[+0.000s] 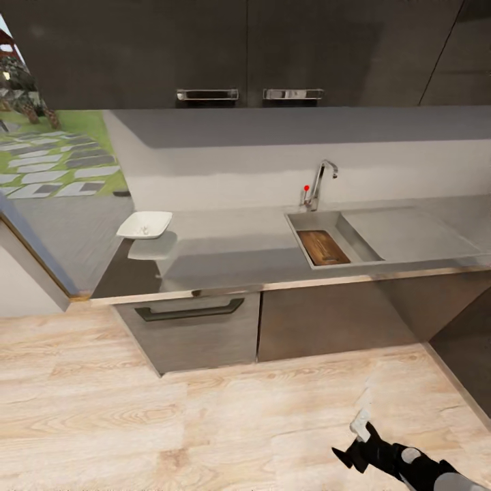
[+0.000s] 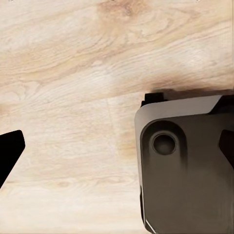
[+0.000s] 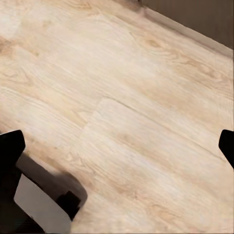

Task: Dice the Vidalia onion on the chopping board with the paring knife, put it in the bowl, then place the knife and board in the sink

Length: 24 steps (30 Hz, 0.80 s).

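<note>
Lying in the sink (image 1: 354, 240), the chopping board (image 1: 324, 247) is looking finished with. Both grippers, the right gripper (image 1: 359, 443) included, are hanging wide open and empty above the floor (image 1: 136, 423), holding nothing.

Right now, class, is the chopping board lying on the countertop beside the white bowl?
No. The chopping board lies inside the sink basin, well apart from the bowl, which sits near the countertop end.
</note>
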{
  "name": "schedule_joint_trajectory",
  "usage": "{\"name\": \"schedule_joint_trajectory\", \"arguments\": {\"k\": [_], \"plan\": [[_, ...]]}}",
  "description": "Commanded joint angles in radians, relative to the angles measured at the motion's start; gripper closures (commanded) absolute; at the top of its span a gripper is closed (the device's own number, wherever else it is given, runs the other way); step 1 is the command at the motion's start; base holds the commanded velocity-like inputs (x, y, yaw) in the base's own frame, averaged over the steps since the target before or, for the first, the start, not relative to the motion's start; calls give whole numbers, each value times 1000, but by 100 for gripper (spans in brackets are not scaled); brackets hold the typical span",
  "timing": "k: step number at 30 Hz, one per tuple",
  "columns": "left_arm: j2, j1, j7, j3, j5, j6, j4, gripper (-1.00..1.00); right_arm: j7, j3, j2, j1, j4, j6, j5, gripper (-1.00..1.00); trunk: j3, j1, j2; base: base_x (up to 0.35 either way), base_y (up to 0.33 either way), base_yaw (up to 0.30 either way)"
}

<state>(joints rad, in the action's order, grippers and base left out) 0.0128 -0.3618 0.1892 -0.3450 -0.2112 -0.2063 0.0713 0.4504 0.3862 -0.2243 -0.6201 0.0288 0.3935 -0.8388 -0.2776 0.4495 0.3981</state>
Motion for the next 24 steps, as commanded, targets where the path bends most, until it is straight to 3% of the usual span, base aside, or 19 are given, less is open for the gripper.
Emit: {"name": "schedule_joint_trajectory", "arguments": {"k": [1, 5, 8, 9, 12, 14, 15, 16, 18, 22, 24], "plan": [[2, -1, 1, -8, -9, -8, 3, -100, -9, 13, 14, 29, -6, 13, -10, -100, -2, 1, 2, -10, 0, 0], [9, -1, 1, -6, -8, -12, -27, -100, -75, 13, 53, 89, -10, 40, -16, -100, -2, 1, 2, -5, 0, 0], [13, 0, 5, -4, -9, -19, -104, -100, -211, 14, 119, 126, -11, 50, -18, -100, -2, 1, 2, -1, 0, 0], [12, 0, 10, -3, -10, -21, -207, -100, -394, 14, 209, 157, -12, 54, -17, -100, -2, 1, 2, 0, 0, 0], [9, 0, 14, -2, -9, -21, -315, -100, -538, 19, 290, 170, -9, 88, -5, -100, -2, 1, 2, 0, 0, 0], [-1, 0, 23, 1, -8, -21, -360, -100, -591, 31, 313, 172, -6, 121, 23, -100, -2, 1, 2, 0, 0, 0], [-8, 0, 36, 7, -8, -21, -380, -100, -619, 44, 322, 173, -6, 144, 56, -100, -2, 1, 2, 0, 0, 0], [-17, 0, 66, 27, -8, -22, -402, -100, -651, 66, 329, 174, -5, 181, 139, -100, -2, 1, 2, 0, 0, 0], [-22, 0, 81, 42, -8, -23, -409, -100, -661, 75, 326, 174, -5, 195, 189, -100, -2, 1, 2, 0, 0, 0], [-44, 0, 94, 55, -9, -38, -403, -100, -670, 84, 315, 175, -4, 208, 234, -100, -2, 1, 2, 0, 0, 0], [-49, 0, 95, 56, -9, -80, -352, -100, -671, 84, 310, 175, -4, 212, 241, -100, -2, 1, 2, 0, 0, 0]]}}
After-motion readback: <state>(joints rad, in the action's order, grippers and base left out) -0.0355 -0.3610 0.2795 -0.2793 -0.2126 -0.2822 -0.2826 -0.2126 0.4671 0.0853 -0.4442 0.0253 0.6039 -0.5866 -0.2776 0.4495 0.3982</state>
